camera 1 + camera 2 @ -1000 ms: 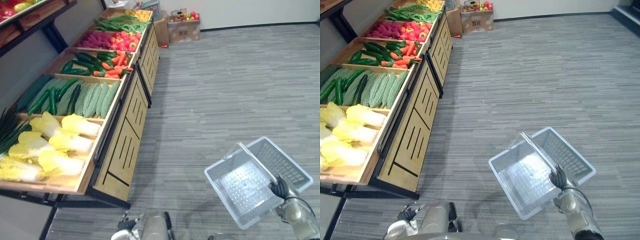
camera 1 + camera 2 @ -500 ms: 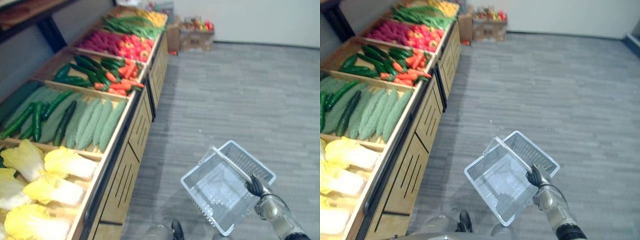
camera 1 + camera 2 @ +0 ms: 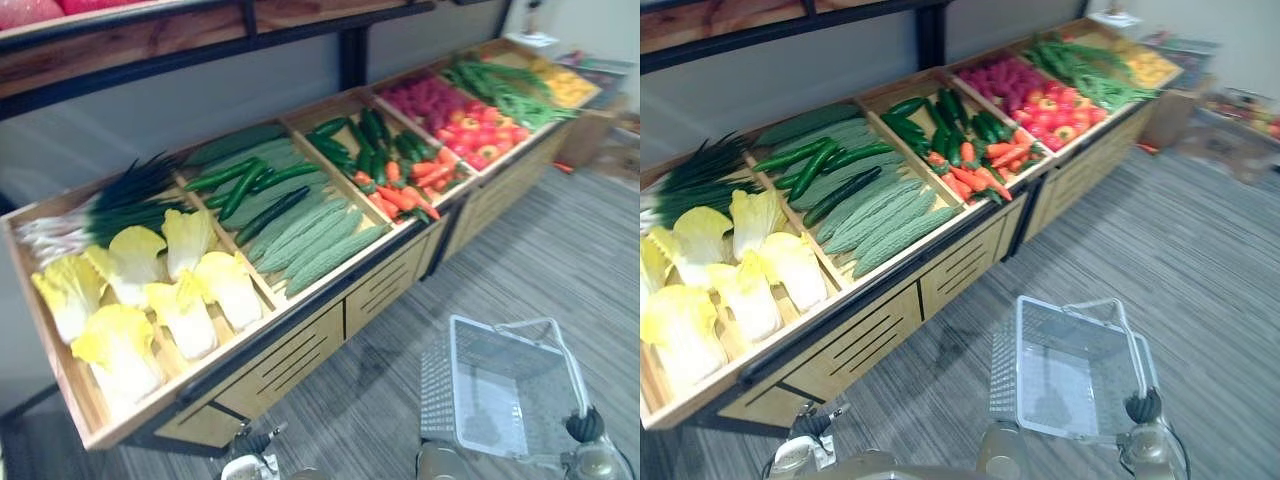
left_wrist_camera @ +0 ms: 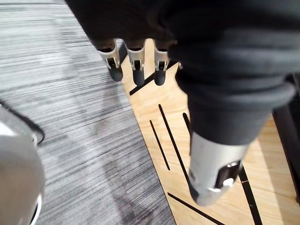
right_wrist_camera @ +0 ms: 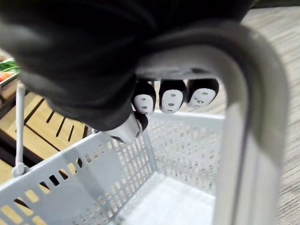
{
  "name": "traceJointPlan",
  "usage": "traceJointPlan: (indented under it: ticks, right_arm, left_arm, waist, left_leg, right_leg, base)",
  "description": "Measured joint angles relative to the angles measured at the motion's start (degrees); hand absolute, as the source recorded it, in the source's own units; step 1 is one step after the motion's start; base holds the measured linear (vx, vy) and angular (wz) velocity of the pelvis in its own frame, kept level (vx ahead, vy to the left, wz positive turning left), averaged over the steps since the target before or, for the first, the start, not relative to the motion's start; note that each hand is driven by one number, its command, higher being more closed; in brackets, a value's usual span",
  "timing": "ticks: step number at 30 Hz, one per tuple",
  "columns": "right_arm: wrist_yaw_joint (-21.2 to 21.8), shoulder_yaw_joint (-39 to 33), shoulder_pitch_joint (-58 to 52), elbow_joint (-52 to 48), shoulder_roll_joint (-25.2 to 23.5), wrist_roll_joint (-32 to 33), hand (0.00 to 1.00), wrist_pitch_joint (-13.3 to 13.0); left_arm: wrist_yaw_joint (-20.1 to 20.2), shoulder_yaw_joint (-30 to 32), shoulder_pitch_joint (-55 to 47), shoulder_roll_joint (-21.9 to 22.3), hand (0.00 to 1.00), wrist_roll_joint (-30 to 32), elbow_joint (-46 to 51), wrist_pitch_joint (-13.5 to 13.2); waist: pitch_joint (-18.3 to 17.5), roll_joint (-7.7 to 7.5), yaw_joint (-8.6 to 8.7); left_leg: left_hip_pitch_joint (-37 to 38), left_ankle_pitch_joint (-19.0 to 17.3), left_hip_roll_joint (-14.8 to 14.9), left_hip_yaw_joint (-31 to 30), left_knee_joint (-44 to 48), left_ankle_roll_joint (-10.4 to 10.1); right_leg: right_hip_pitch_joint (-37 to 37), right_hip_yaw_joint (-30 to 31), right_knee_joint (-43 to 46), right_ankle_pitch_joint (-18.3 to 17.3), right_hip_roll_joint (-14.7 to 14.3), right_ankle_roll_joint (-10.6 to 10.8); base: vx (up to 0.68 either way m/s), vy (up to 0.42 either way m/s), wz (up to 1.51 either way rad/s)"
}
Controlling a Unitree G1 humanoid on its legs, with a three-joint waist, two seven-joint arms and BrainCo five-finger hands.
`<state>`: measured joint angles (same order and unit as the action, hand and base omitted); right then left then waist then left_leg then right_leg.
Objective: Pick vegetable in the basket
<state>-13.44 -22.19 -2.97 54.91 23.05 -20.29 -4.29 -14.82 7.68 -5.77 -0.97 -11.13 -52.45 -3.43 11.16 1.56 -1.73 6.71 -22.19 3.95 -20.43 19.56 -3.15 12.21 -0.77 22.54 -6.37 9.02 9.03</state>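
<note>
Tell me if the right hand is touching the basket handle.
Touching. In the right wrist view the fingers of the right hand curl round the basket handle.

White perforated basket [image 3: 1072, 370], grey striped floor [image 3: 1230, 260]

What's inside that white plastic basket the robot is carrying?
Nothing that I can see: the white perforated plastic basket's floor and walls are bare. The right hand, curled round its white handle, covers a small corner near the rim.
</note>
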Motion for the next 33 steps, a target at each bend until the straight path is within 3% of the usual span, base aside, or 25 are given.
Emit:
traceJointPlan:
  ticks: [1, 3, 5, 8, 12, 14, 18, 24, 27, 30, 32, 33]
  right_arm:
    - [0.04, -1.26, 0.98, 1.81, -0.26, 1.45, 1.0, 0.59]
    - [0.04, -4.28, 1.54, 2.61, -1.33, 3.5, 1.0, 1.12]
    - [-0.19, -7.26, 1.74, 5.32, -1.58, 5.46, 1.0, 1.34]
    - [-1.23, -8.53, 2.85, 6.82, -1.63, 6.82, 1.0, 1.31]
    - [-2.42, -9.38, 2.05, 6.82, -1.89, 6.82, 1.0, 1.27]
    - [-2.42, -10.22, 0.7, 6.86, -2.03, 6.79, 1.0, 1.27]
    - [-2.4, -10.75, 0.88, 7.31, -2.75, 6.76, 1.0, 1.28]
    - [-2.26, -8.81, 1.29, 7.3, -5.06, 6.68, 1.0, 1.04]
    - [-2.26, -8.81, 1.04, 7.4, -5.52, 6.65, 1.0, 1.05]
    - [-2.27, -8.81, 0.38, 7.83, -5.78, 6.62, 1.0, 1.12]
    - [-2.31, -8.16, 0.42, 7.94, -6.19, 6.5, 1.0, 1.32]
    - [-2.3, -7.86, 0.85, 8.0, -6.2, 6.46, 1.0, 1.35]
  left_arm:
    - [-0.27, 0.88, -0.21, 1.29, 0.0, 0.0, -0.18, -0.19]
    - [-0.71, 2.04, 0.23, 1.3, 0.0, -1.61, -1.55, -0.2]
    - [-1.14, 2.92, 0.92, 0.73, 0.0, -2.84, -3.68, -0.27]
    - [-1.43, 3.8, 1.03, 0.57, 0.0, -3.27, -4.92, -0.23]
    - [-2.34, 5.27, 1.1, 0.12, 0.0, -3.15, -7.06, -0.03]
    - [-2.47, 6.51, 1.46, 0.13, 0.0, -1.44, -7.23, 0.43]
    - [-2.73, 9.33, 1.65, 0.12, 0.0, -1.06, -8.33, 1.1]
    - [-2.84, 10.52, 1.51, -0.32, 0.0, 1.01, -9.49, 1.47]
    - [-2.82, 9.02, 1.87, -1.0, 0.0, 1.2, -10.72, 1.5]
    - [-2.73, 7.18, 2.09, -2.27, 0.0, 1.21, -11.01, 1.46]
    - [-2.6, 4.32, 1.5, -3.96, 0.0, 1.31, -11.38, 1.49]
    - [-2.59, 3.65, 1.49, -4.1, 0.0, 1.35, -11.4, 1.52]
  waist:
    - [-0.05, 0.16, -0.07]
    - [-0.07, 0.18, 0.17]
    - [0.17, -0.2, 0.02]
    - [0.14, -0.19, 0.49]
    - [0.02, 0.04, 3.42]
    - [0.0, 0.08, 3.31]
    - [-0.15, 0.31, 3.23]
    - [-0.33, 0.57, 3.14]
    - [-0.33, 0.54, 3.17]
    - [-0.28, -1.04, 3.12]
    - [-0.93, -2.4, 3.2]
    - [-0.86, -2.28, 3.19]
  left_leg:
    - [-0.82, 1.94, 2.02, 0.42, -0.51, -1.39]
    - [-3.55, 4.92, 4.31, 2.72, 0.93, -1.72]
    - [-5.48, 9.66, 6.06, 10.16, 3.09, -2.4]
    - [-5.36, 14.92, 8.52, 23.14, 1.38, -2.57]
    - [-5.17, 19.25, 10.72, 43.39, -5.19, -1.32]
    - [-5.5, 21.19, 10.37, 46.67, -8.51, -2.01]
    - [-5.5, 23.96, 8.38, 47.0, -13.57, -2.35]
    - [-4.3, 23.93, 6.76, 47.82, -16.24, -2.37]
    - [-2.88, 23.03, 5.74, 47.54, -19.3, -2.08]
    - [-1.49, 20.28, 2.91, 47.8, -19.15, -0.41]
    - [0.04, 18.38, -0.33, 48.65, -19.55, 0.56]
    - [0.43, 18.01, -0.55, 49.21, -19.62, 0.67]
  right_leg:
    - [0.25, -2.77, 1.93, -1.62, -0.58, -1.61]
    - [-0.9, -7.41, 1.67, -2.68, -1.07, -3.41]
    - [-3.89, -10.87, 0.19, -3.3, -0.94, -4.53]
    - [-7.11, -13.86, -2.58, -3.55, 0.37, -5.08]
    - [-8.93, -20.98, -6.17, -2.75, 2.08, -5.12]
    - [-10.16, -24.08, -8.61, -1.58, 2.26, -4.87]
    - [-12.6, -27.17, -14.47, 1.69, 2.15, -4.08]
    - [-14.86, -27.16, -20.16, 6.08, 1.76, -3.27]
    - [-14.33, -27.16, -19.08, 6.16, 2.21, -2.85]
    - [-12.93, -27.07, -12.32, 2.65, 7.02, -0.52]
    - [-11.19, -25.71, -5.47, 1.46, 11.38, -1.03]
    - [-10.24, -25.52, -3.35, 2.08, 11.99, -2.73]
  base:
    - [0.29, -0.487, 1.02]
    - [0.21, -0.44, 0.98]
    - [0.17, -0.39, 0.93]
    - [0.04, -0.218, 0.58]
    - [-0.02, -0.058, 0.87]
    - [-0.04, 0.036, 0.89]
    - [-0.03, 0.076, 0.44]
    - [-0.04, 0.068, -0.01]
    - [-0.04, 0.062, 0.0]
    - [-0.04, 0.158, 0.11]
    - [-0.02, 0.186, -0.08]
    - [-0.01, 0.228, -0.32]
